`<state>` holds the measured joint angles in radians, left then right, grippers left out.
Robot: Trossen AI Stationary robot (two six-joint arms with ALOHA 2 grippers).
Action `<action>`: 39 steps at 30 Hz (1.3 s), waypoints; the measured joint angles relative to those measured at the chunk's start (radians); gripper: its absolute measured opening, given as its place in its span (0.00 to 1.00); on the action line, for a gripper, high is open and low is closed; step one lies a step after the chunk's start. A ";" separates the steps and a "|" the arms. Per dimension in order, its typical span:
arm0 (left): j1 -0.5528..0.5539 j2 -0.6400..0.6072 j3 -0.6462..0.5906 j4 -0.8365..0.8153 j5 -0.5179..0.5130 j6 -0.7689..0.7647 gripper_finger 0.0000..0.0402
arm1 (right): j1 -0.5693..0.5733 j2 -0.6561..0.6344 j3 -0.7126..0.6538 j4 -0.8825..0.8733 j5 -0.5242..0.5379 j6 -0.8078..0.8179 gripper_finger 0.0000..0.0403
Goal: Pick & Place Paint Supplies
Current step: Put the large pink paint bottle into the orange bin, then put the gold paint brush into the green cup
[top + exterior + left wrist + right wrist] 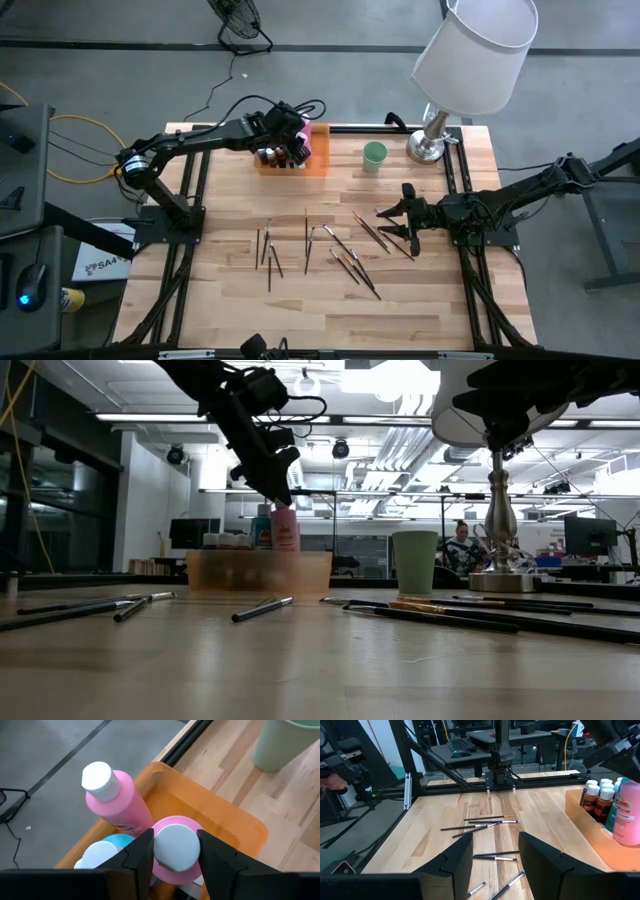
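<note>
My left gripper (295,140) hangs over the translucent orange tray (318,165) at the table's far side, shut on a pink paint bottle (176,870) with a white cap. In the low view this bottle (285,528) stands upright in the tray. Beside it are a taller pink bottle (112,795), a blue one (107,847) and brown ones (597,800). Several dark paintbrushes (310,240) lie flat on the tabletop. My right gripper (405,225) hovers open above the right-hand brushes, with nothing between its fingers (495,855). My left gripper has the pink bottle's white cap (162,847) between its two fingers, one on each side. The fingers slant down from above, coming from the table's left. The bottle stays upright; the tray wall hides whether its base rests on the tray floor.
A pale green cup (374,155) stands right of the tray, and a lamp (470,50) with a metal foot (428,148) at the far right corner. Black rails (195,190) run along both table sides. Bare wood lies near the front edge (320,320).
</note>
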<state>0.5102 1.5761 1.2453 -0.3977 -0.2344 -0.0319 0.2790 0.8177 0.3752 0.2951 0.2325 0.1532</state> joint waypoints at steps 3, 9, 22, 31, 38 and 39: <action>0.000 0.000 0.000 -0.002 0.000 0.000 0.34 | 0.000 0.000 0.000 0.000 0.000 0.000 0.38; 0.000 0.000 0.000 0.007 0.000 0.005 0.35 | 0.000 0.000 0.000 0.000 0.000 0.000 0.38; 0.000 0.000 0.000 0.014 0.012 0.030 0.38 | 0.000 0.000 0.000 0.000 0.000 0.000 0.38; 0.000 0.000 0.000 0.010 0.016 0.056 0.60 | 0.000 0.000 0.000 0.000 0.000 0.000 0.38; -0.002 -0.082 -0.001 0.018 0.016 0.106 0.61 | 0.000 0.000 0.000 0.000 0.000 0.000 0.38; -0.006 -0.103 -0.001 0.009 0.016 0.107 0.61 | 0.000 0.000 0.000 0.000 0.000 0.000 0.38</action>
<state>0.5042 1.4731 1.2446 -0.3884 -0.2184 0.0747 0.2790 0.8177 0.3752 0.2949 0.2325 0.1530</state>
